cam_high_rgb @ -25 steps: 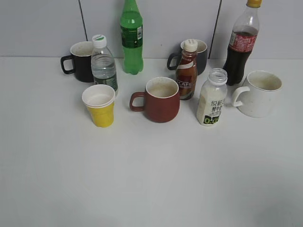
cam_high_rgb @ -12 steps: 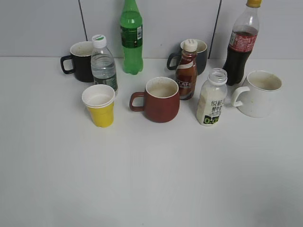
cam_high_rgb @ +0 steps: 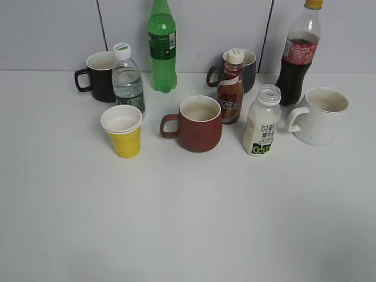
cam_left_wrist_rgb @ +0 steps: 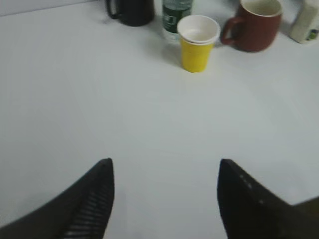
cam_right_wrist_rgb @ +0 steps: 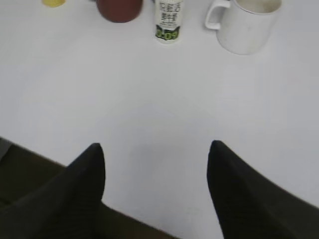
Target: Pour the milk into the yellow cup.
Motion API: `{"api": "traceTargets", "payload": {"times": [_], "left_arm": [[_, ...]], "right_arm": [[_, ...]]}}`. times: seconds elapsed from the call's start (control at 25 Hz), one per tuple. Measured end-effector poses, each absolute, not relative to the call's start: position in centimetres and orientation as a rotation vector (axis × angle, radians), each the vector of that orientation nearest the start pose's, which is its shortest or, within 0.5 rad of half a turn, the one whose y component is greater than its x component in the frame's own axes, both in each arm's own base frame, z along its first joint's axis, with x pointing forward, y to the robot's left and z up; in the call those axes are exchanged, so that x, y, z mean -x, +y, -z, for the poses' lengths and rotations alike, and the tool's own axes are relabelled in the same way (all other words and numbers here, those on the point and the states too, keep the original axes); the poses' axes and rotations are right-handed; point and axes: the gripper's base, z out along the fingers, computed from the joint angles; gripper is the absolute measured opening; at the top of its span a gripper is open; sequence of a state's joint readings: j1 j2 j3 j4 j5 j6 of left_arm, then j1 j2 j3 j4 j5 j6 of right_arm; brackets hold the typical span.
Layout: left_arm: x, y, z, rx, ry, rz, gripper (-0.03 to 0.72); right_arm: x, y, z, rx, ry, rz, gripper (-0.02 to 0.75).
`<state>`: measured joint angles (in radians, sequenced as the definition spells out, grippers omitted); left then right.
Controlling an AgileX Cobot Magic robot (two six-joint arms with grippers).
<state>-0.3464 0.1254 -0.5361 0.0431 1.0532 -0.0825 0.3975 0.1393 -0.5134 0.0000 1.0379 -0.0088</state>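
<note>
The milk bottle (cam_high_rgb: 262, 121) stands uncapped on the white table, right of centre; its lower part shows in the right wrist view (cam_right_wrist_rgb: 168, 21). The yellow cup (cam_high_rgb: 123, 131) stands upright at the left, empty; it shows in the left wrist view (cam_left_wrist_rgb: 198, 36). My left gripper (cam_left_wrist_rgb: 165, 164) is open and empty over bare table, well short of the cup. My right gripper (cam_right_wrist_rgb: 156, 147) is open and empty near the table's front edge, well short of the milk. Neither gripper shows in the exterior view.
A dark-red mug (cam_high_rgb: 197, 124) stands between cup and milk. A brown coffee bottle (cam_high_rgb: 231, 88), water bottle (cam_high_rgb: 127, 81), green bottle (cam_high_rgb: 163, 47), cola bottle (cam_high_rgb: 299, 54), black mug (cam_high_rgb: 97, 76), dark mug (cam_high_rgb: 247, 67) and white mug (cam_high_rgb: 319, 116) stand around them.
</note>
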Motion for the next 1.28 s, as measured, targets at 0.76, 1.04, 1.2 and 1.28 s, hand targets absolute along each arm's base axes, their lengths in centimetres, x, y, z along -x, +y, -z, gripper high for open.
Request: {"api": "traceTargets", "payload": {"times": [0.76, 1.04, 1.2, 1.28], "left_arm": [[1.0, 0.4, -28.8, -0.001, 1.993, 0.058, 0.467], [1.0, 0.4, -28.8, -0.001, 1.993, 0.058, 0.453], [1.0, 0.4, -28.8, -0.001, 1.993, 0.058, 0.452], [1.0, 0.4, -28.8, -0.001, 1.993, 0.058, 0.452]], "right_arm": [[0.7, 0.0, -28.3, 0.069, 2.000, -0.039, 0.484], [0.7, 0.0, -28.3, 0.069, 1.999, -0.041, 0.483], [0.7, 0.0, -28.3, 0.069, 1.999, -0.041, 0.483], [0.7, 0.0, -28.3, 0.069, 1.999, -0.033, 0.483]]}}
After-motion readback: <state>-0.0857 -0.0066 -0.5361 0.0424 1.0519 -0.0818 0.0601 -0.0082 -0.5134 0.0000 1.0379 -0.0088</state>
